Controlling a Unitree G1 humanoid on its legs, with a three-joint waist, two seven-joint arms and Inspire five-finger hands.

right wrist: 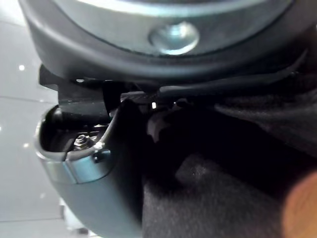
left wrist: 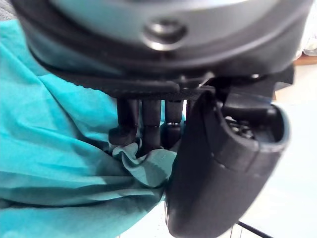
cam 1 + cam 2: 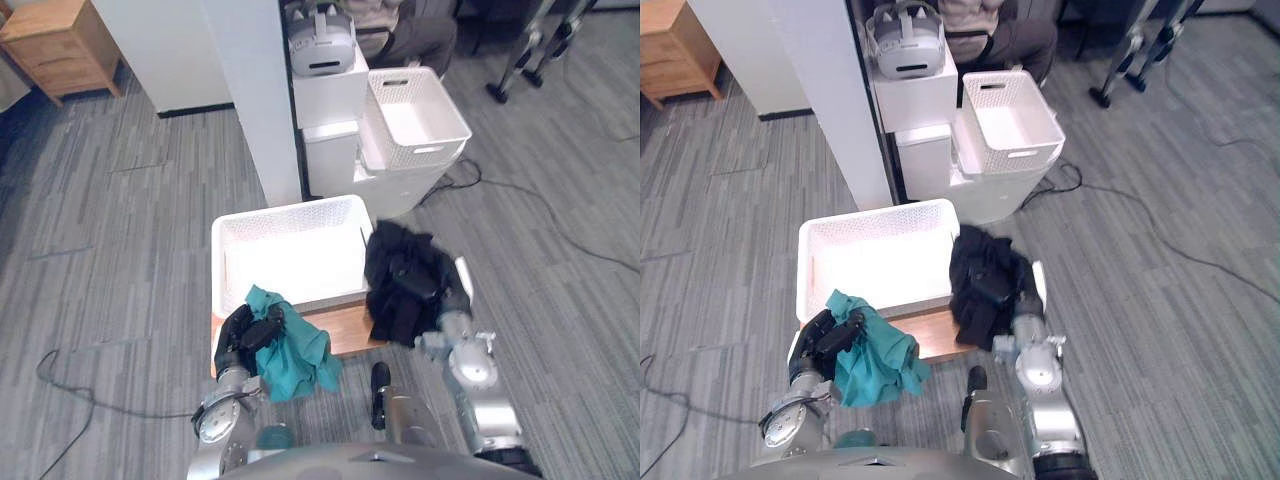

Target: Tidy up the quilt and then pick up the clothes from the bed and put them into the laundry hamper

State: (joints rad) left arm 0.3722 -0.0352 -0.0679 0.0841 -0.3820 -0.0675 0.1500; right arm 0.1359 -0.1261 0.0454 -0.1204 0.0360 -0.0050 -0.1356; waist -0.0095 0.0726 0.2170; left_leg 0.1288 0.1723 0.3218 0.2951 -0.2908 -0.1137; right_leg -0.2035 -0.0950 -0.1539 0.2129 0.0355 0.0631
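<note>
Left wrist view, left hand [image 2: 223, 163] clutching teal cloth [image 2: 59, 148]

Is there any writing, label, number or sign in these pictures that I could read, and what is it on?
None can be read.
The white hamper, the teal garment gripped in the left hand, the black garment beside the hamper, the headset and the white boxes under it carry no legible print.
</note>
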